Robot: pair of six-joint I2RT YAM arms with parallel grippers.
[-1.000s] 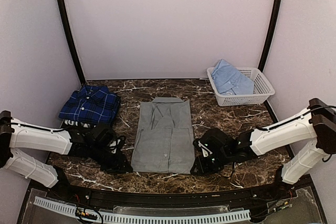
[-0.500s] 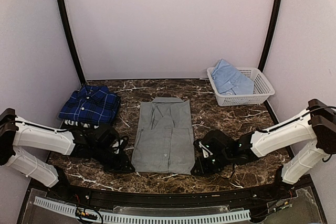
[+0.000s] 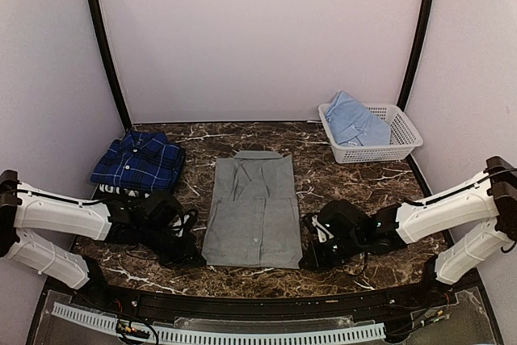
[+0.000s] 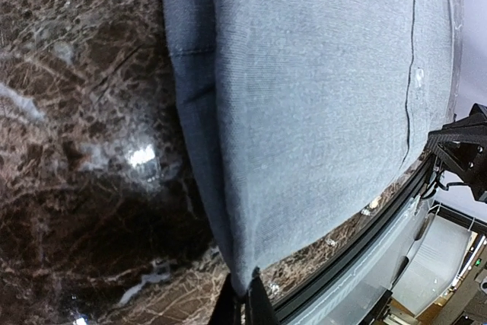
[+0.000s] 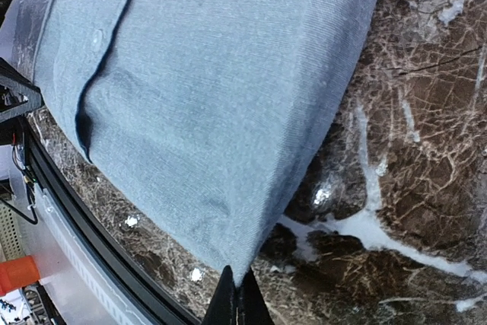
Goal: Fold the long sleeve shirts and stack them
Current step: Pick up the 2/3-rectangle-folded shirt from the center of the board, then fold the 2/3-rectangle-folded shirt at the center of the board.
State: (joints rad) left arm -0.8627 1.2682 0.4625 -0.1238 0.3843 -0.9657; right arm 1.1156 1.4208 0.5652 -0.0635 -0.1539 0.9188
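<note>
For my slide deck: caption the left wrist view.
Left fingers pinch a hem corner of the grey shirt on the marble table.

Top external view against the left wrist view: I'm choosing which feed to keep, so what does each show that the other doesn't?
Only the top external view shows the plaid shirt folded at far left and the light blue shirt in the basket. Only the left wrist view shows, close up, the left gripper shut on a near hem corner. Both show the grey shirt lying flat on the marble table.
</note>
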